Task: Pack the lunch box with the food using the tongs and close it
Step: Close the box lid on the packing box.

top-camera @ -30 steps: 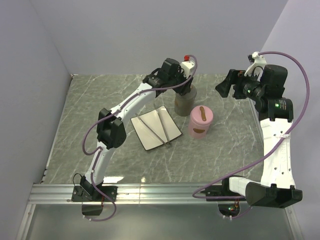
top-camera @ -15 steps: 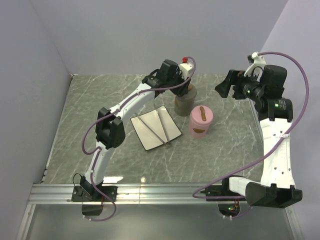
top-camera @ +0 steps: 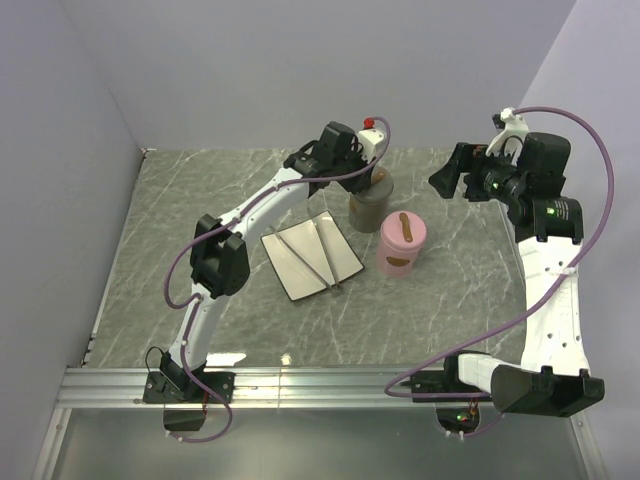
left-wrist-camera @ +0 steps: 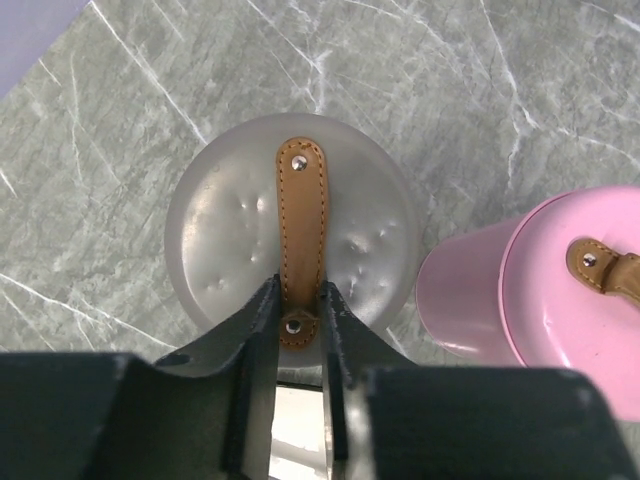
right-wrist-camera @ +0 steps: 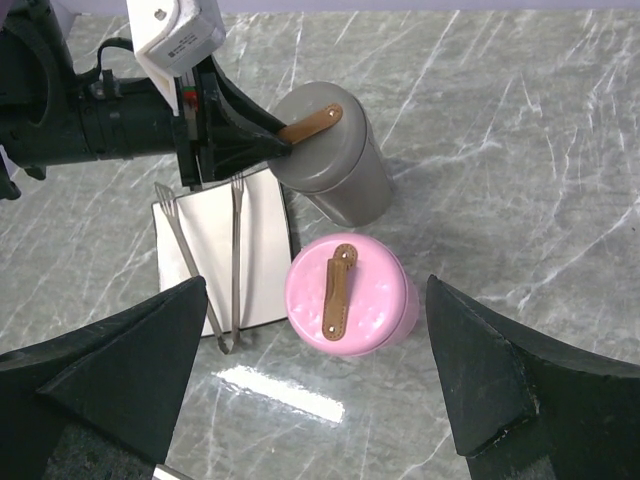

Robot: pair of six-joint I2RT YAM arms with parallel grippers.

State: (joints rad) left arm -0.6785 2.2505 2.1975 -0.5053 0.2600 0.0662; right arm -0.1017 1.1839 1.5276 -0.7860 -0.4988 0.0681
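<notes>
Biggest picture first: nothing shifted on the table (top-camera: 200,200), and the grey container (top-camera: 367,210) and pink container (top-camera: 402,245) stood just beside each other. The real change was my left gripper (left-wrist-camera: 298,320): it squeezed in over the last second and was pinching the brown strap (left-wrist-camera: 302,220) on the grey lid, so I'd say lid-off was the step in hand. The right gripper (top-camera: 450,175) hung spread wide, holding nothing. The tongs (right-wrist-camera: 234,260) lay untouched on the white tray (top-camera: 295,265). I couldn't spot any food.
</notes>
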